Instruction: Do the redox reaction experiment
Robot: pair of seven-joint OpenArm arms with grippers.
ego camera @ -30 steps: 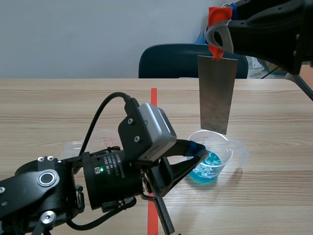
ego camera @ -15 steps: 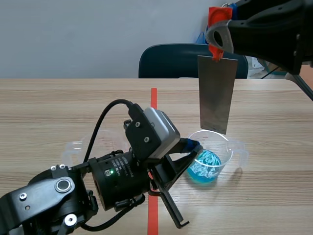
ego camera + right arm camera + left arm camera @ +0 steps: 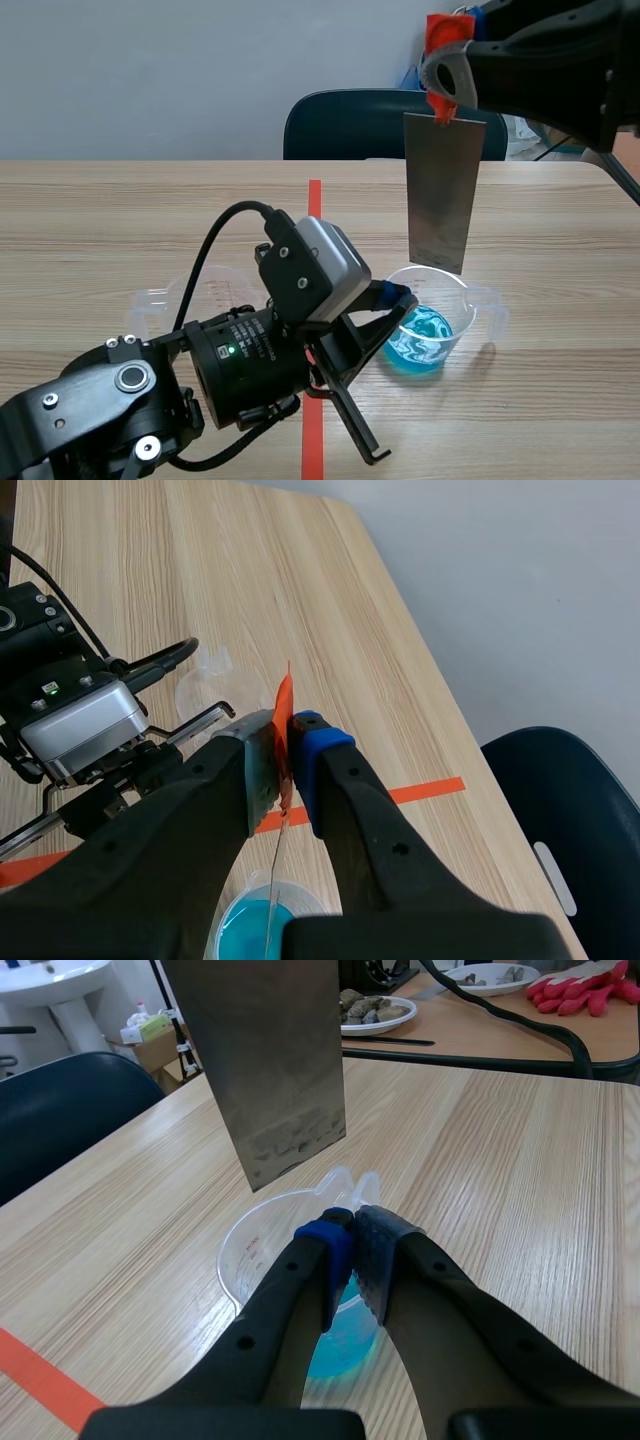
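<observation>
A clear beaker (image 3: pixel 445 335) with blue liquid stands right of the orange tape line. A grey metal plate (image 3: pixel 443 195) hangs upright above it, its lower end just over the rim and marked with a dull stain (image 3: pixel 295 1140). My right gripper (image 3: pixel 441 97) is raised high and shut on the orange tab (image 3: pixel 284 715) at the plate's top. My left gripper (image 3: pixel 402 298) is shut, its pads (image 3: pixel 335 1260) pressed together at the beaker's near-left rim (image 3: pixel 240 1245). No wall shows between them.
A second clear beaker (image 3: pixel 150 300), empty, stands left of the tape line (image 3: pixel 315 200), partly behind my left arm, and also shows in the right wrist view (image 3: pixel 205 685). A dark blue chair (image 3: pixel 350 125) stands at the table's far edge.
My left arm has sunk and its body has moved right a little, its fingertips shifting slightly up-left at the rim. The beaker has stayed put while its liquid swirls. The right arm and plate have not moved.
</observation>
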